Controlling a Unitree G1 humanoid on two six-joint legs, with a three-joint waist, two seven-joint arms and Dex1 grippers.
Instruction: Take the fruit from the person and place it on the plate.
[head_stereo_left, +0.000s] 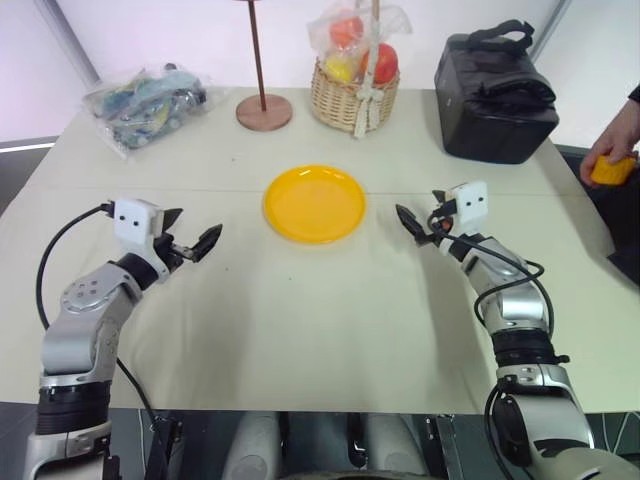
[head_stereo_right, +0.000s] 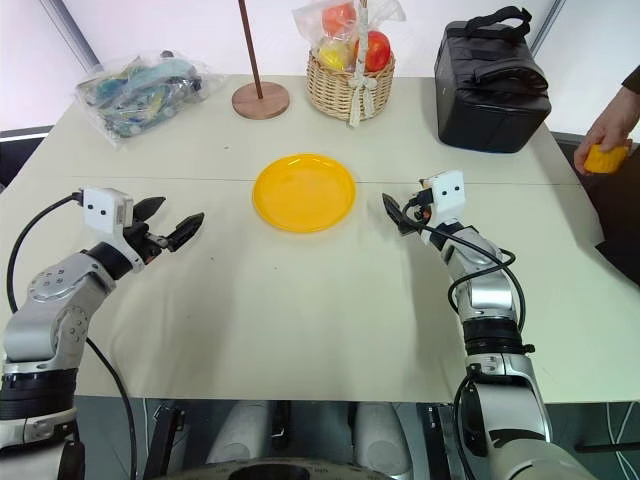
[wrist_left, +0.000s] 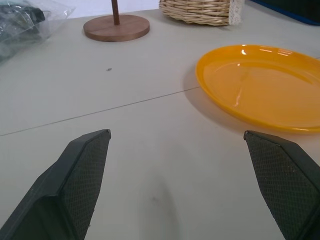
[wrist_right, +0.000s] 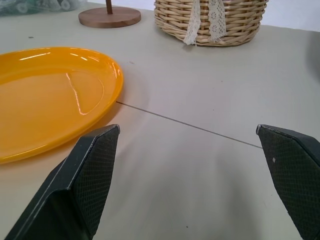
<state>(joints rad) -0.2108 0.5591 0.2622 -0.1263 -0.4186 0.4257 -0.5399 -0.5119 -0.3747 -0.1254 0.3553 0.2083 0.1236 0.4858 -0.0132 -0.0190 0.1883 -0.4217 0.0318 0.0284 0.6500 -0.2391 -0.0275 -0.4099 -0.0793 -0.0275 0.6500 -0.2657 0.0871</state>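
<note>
Nearest us, both arms reach fwd over the pale table (head_stereo_left: 300, 330). Left gripper (head_stereo_left: 192, 241) sits at abt 8 o'clock from table centre, fingers spread wide apart, nothing btwn them; in the left wrist view its two black textured pads (wrist_left: 82, 170) frame bare tabletop w/ the plate just beyond. Right gripper (head_stereo_left: 418, 222) sits at abt 4 o'clock, jaws likewise wide apart and empty, tips aimed toward the plate's rim; we see its pads (wrist_right: 95, 165) in the right wrist view w/ the plate edge near one side.

Btwn the two grippers, at centre, lies the plate (head_stereo_left: 314, 203): round, shallow, bright yellow, glossy w/ a raised rim, nothing on it. Neither gripper touches it.

Out at 2–3 o'clock, past the table's right edge, we see the person's hand (head_stereo_left: 612, 148), dark sleeve above, fingers curled over the fruit (head_stereo_left: 612, 170). Fruit looks yellow-orange, blocky, matte, small vs the plate; partly covered by the hand so we can't make out its lobes. It's well apart from the right gripper.

Far side: black bag (head_stereo_left: 495, 95) at 1 o'clock, wicker basket (head_stereo_left: 354, 97) w/ wrapped red & orange fruits at 12, wooden disc w/ pole (head_stereo_left: 264, 111) just beside it, clear bag of bits (head_stereo_left: 145, 103) at 10–11 o'clock.
</note>
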